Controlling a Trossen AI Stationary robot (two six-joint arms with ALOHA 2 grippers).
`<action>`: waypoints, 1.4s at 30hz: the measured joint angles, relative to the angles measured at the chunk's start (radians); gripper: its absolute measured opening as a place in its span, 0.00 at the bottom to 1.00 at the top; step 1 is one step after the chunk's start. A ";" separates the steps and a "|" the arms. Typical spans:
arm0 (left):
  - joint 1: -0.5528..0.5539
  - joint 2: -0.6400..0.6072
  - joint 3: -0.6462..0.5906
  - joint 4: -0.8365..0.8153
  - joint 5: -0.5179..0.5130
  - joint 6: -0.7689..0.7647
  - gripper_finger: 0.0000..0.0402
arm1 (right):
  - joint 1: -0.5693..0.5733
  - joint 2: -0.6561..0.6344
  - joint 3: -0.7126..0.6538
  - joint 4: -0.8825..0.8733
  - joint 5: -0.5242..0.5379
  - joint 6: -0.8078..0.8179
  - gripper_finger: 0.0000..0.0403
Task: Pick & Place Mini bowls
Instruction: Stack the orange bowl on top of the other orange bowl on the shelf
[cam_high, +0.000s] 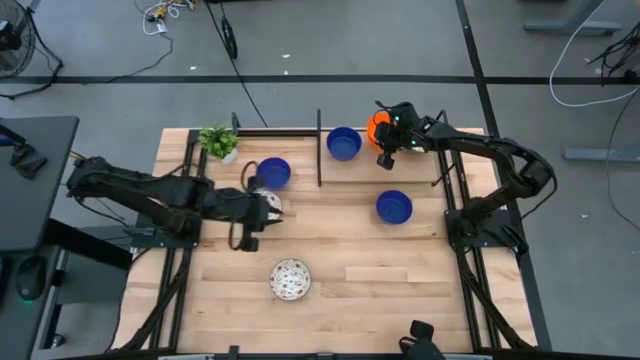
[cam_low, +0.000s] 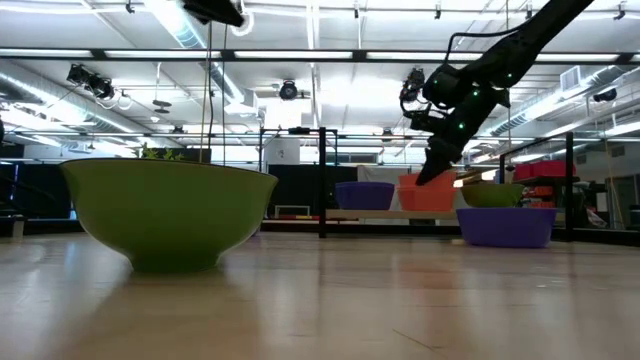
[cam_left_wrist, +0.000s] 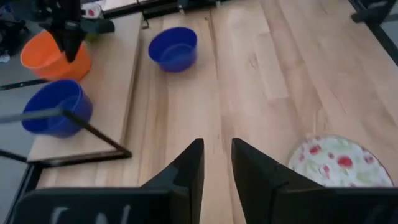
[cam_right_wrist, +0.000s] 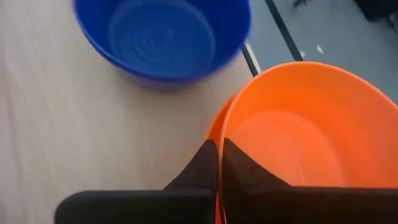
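Orange bowl (cam_right_wrist: 298, 130) at the table's far edge, its rim pinched in my right gripper (cam_right_wrist: 217, 155).
Nearest sits the floral bowl (cam_high: 290, 279); my left gripper (cam_left_wrist: 216, 163) hovers mid-table, fingers slightly apart; farther off, a blue bowl (cam_right_wrist: 163, 37) beside the orange one.

Table (cam_high: 400, 270): pale wood planks w/ smooth, slightly shiny finish. Orange bowl (cam_right_wrist: 298, 130) & blue bowl (cam_right_wrist: 165, 37) look like smooth plastic, semi-gloss. Right gripper (cam_right_wrist: 217, 163) fingers matt black.
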 joint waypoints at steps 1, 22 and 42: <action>-0.011 -0.007 -0.009 0.002 -0.008 -0.004 0.21 | 0.000 0.002 0.001 -0.006 0.002 0.001 0.01; -0.087 -0.012 -0.011 0.020 -0.083 -0.026 0.21 | 0.001 -0.084 0.001 -0.044 -0.009 0.049 0.50; -0.087 -0.012 -0.011 0.019 -0.083 -0.032 0.21 | -0.022 -0.079 0.001 -0.074 -0.139 0.144 0.04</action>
